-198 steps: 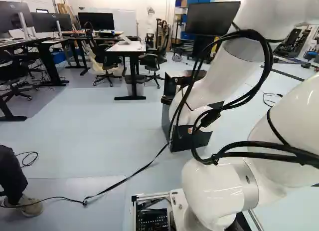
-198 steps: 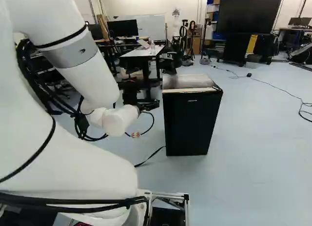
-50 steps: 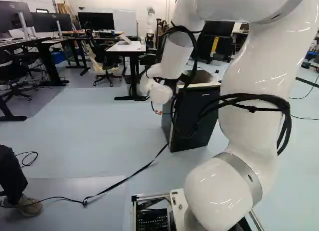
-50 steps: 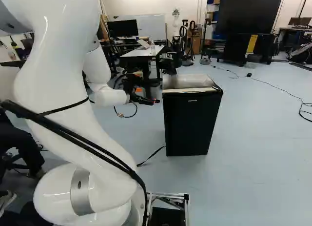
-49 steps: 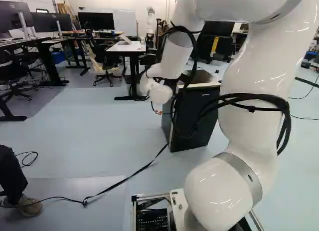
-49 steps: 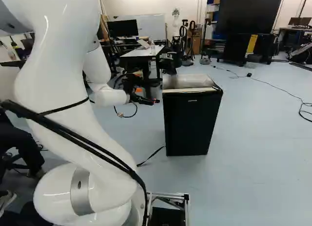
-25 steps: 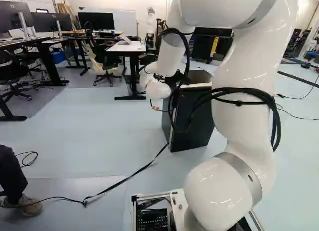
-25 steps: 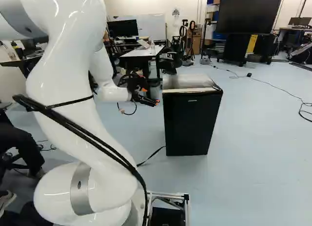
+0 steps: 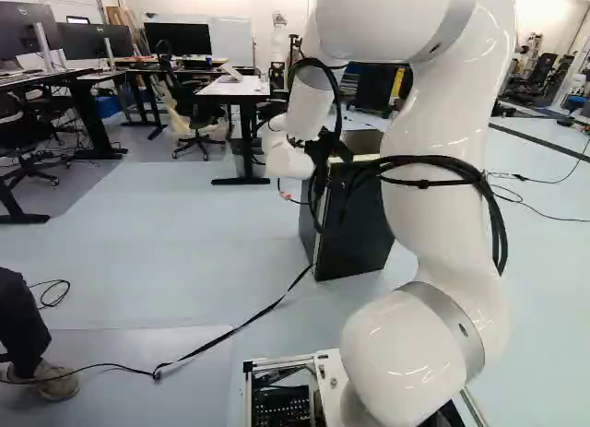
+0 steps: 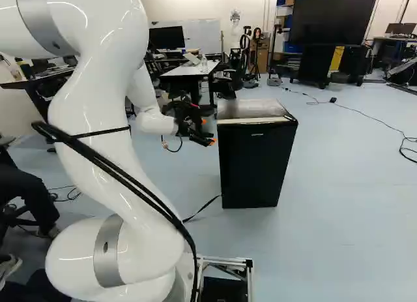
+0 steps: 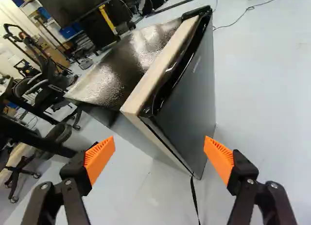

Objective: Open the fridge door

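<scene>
In the right base view my gripper point(image 10: 208, 132) is just left of the upper part of the black fridge point(image 10: 254, 165), its orange-padded fingers spread. From the wrist, the open gripper point(image 11: 159, 152) has nothing between its pads point(image 11: 99, 159). Ahead of it stands the fridge, seen from above one corner, its dark door point(image 11: 194, 89) closed against the body. A pale strip point(image 11: 160, 64) runs along the top beside the door's black upper edge. No contact with the fridge shows. Cables and the wrist hide the gripper in the left base view.
A black strap point(image 9: 230, 333) runs over the floor to the fridge's foot. Behind the fridge stand a white-topped desk point(image 10: 189, 70), chairs and a large screen point(image 10: 332, 18). A person's leg point(image 9: 20, 326) is at the left of the left base view.
The arm has unfolded from its pose several seconds back. Over the last second it has shifted slightly rightward in the right base view, and the gripper has turned. Fridge and base are unmoved.
</scene>
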